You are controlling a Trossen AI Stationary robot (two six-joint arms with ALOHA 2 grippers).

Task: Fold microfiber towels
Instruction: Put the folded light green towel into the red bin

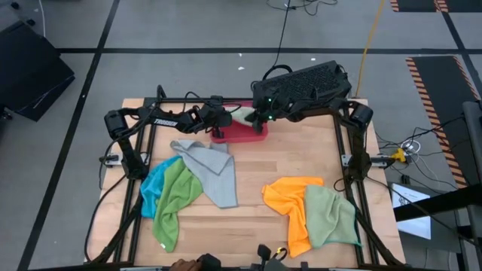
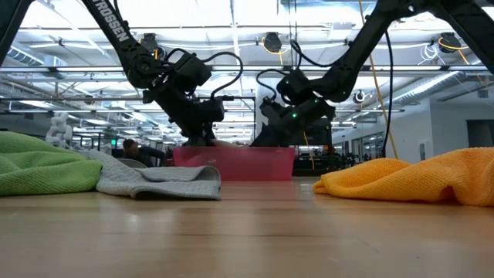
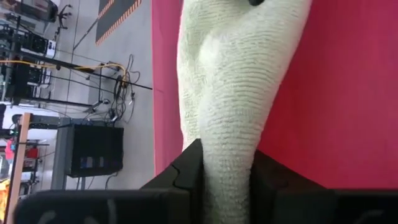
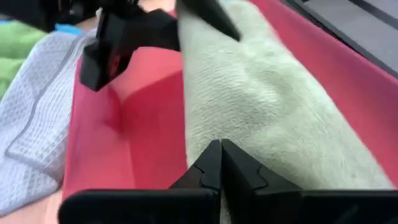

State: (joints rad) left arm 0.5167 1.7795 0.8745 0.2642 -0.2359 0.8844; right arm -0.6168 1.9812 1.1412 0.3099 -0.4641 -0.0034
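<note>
We see bare desk (image 1: 248,169) between the grey towel (image 1: 213,169) and the orange towel (image 1: 290,203) — an open lane running up to the pink tray (image 1: 241,135). The tray itself is crowded: both end effectors, left (image 1: 228,118) and right (image 1: 260,118), meet over the pale green towel (image 4: 261,106) lying in it.

Overhead looks down; low level; wrists close; all share tray (image 1: 239,134).
</note>
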